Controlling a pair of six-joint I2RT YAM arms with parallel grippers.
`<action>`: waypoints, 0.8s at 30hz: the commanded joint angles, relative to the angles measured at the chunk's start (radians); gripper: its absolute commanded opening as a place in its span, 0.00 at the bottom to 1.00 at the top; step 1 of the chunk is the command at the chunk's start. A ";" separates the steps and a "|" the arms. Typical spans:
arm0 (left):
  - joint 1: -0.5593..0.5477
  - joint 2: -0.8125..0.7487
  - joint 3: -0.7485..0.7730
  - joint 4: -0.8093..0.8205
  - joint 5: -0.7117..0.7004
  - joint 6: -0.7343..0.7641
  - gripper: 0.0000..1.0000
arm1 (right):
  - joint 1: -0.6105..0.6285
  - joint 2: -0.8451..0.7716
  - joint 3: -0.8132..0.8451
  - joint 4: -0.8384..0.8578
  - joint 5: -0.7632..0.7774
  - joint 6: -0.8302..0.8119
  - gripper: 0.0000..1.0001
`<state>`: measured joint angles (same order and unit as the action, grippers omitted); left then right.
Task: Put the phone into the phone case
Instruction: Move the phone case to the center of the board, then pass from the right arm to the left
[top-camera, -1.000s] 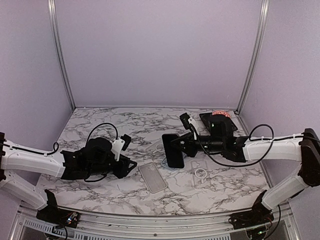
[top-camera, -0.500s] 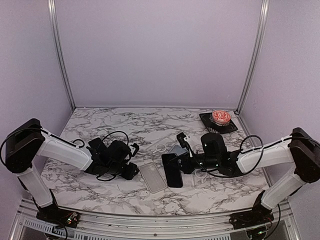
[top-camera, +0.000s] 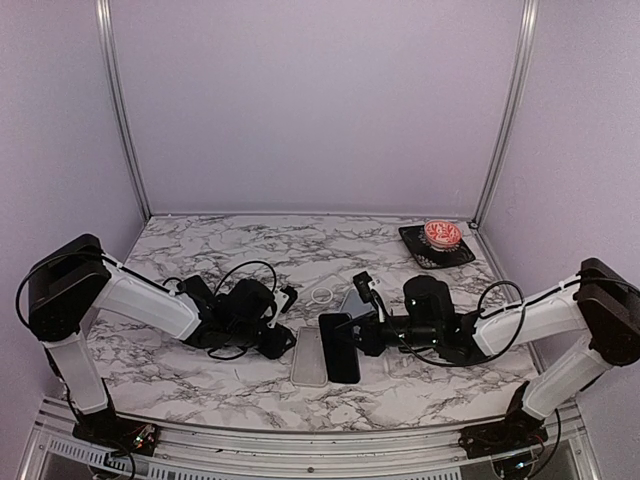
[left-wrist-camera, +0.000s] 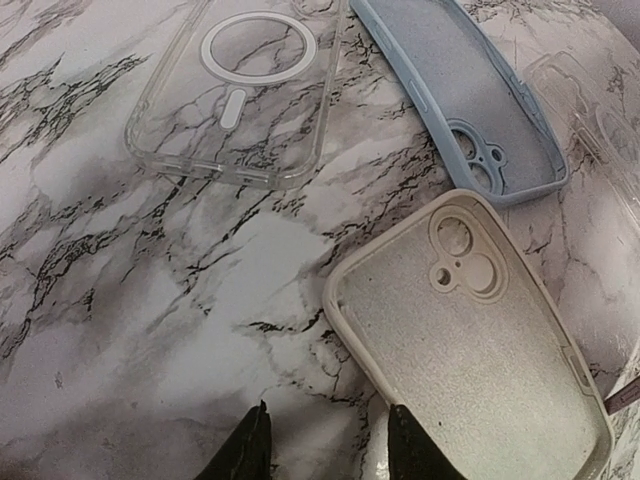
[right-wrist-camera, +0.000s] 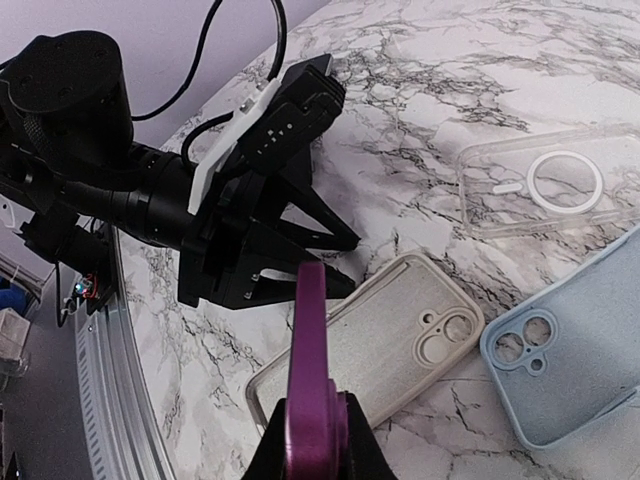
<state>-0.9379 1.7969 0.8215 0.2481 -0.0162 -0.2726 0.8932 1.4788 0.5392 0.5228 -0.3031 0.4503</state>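
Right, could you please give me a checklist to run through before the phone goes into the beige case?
1. Grip: ok; the right end effector is shut on the phone.
2. Cavity up: ok; the beige case lies open side up.
3. Case steadied: not ok; the left end effector is open beside its corner, holding nothing.
4. Position over the cavity: not ok; the top view shows the phone alongside the case.
5. Camera ends matched: cannot tell; the phone's lenses are hidden.
6. Neighbours clear: not ok; the blue case touches the beige case; only the clear case lies apart from it.
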 joint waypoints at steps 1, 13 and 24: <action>-0.008 0.003 -0.016 -0.033 0.044 0.029 0.38 | 0.007 -0.049 0.043 0.063 -0.008 -0.053 0.00; -0.051 -0.525 -0.416 0.563 0.296 0.197 0.77 | 0.011 -0.149 0.057 0.468 -0.211 -0.253 0.00; -0.079 -0.479 -0.375 0.660 0.376 0.223 0.80 | 0.082 -0.069 0.087 0.628 -0.335 -0.305 0.00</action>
<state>-1.0157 1.2934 0.4023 0.8322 0.3023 -0.0643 0.9695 1.3956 0.5728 1.0550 -0.5808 0.1688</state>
